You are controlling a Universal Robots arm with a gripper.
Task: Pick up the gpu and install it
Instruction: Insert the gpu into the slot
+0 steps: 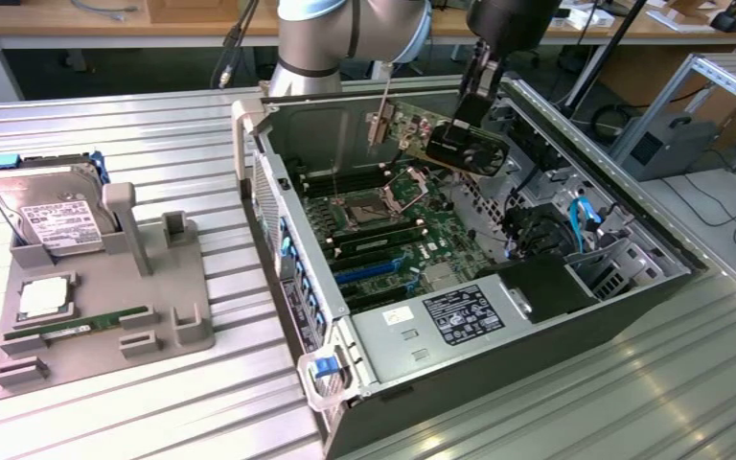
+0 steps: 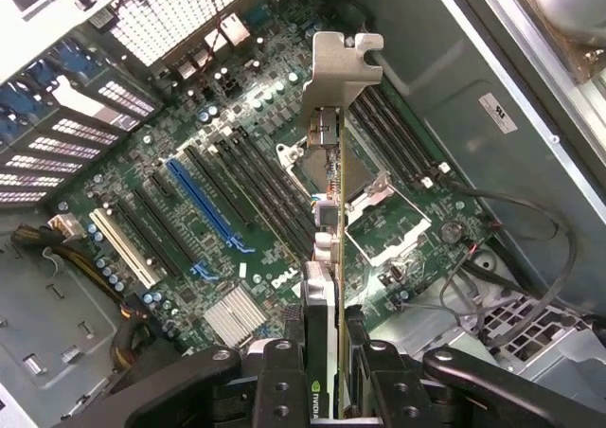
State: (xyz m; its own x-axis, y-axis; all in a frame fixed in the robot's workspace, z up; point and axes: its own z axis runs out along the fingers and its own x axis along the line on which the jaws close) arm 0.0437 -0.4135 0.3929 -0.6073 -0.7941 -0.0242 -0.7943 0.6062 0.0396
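1. Over on the exterior view's left, a grey parts stand (image 1: 106, 331) sits on the ribbed metal table (image 1: 150, 412). A hard drive (image 1: 46, 216) is propped upright in its cradle and a memory stick (image 1: 80, 328) lies in a groove, most likely so each part offers a known edge to grasp.
2. At centre, the computer case (image 1: 496, 316) lies on its side with the panel off and the motherboard (image 1: 387, 240) facing up. That looks like a layout chosen to give the arm (image 1: 330, 38) open access from above.
3. Just above that board, the gpu (image 1: 458, 151) hangs in the air, clear of the motherboard and not yet seated. The gripper (image 1: 467, 113) has its jaws partly closed, clamped on the card.
4. From the wrist view, the gpu (image 2: 333, 191) runs edge-on out from between the fingers (image 2: 284, 376) of the gripper (image 2: 327, 357), with its silver bracket (image 2: 343, 63) at the far end. It hovers over the processor socket (image 2: 369, 187), and the blue slot (image 2: 204, 201) lies apart from the card's line. Holding it by one edge seemingly leaves the connector side free.
5. On the exterior view's right, an aluminium frame (image 1: 713, 86) stands beside the table with cables on the floor nearby. Wooden benches (image 1: 87, 19) line the back of this workshop room.
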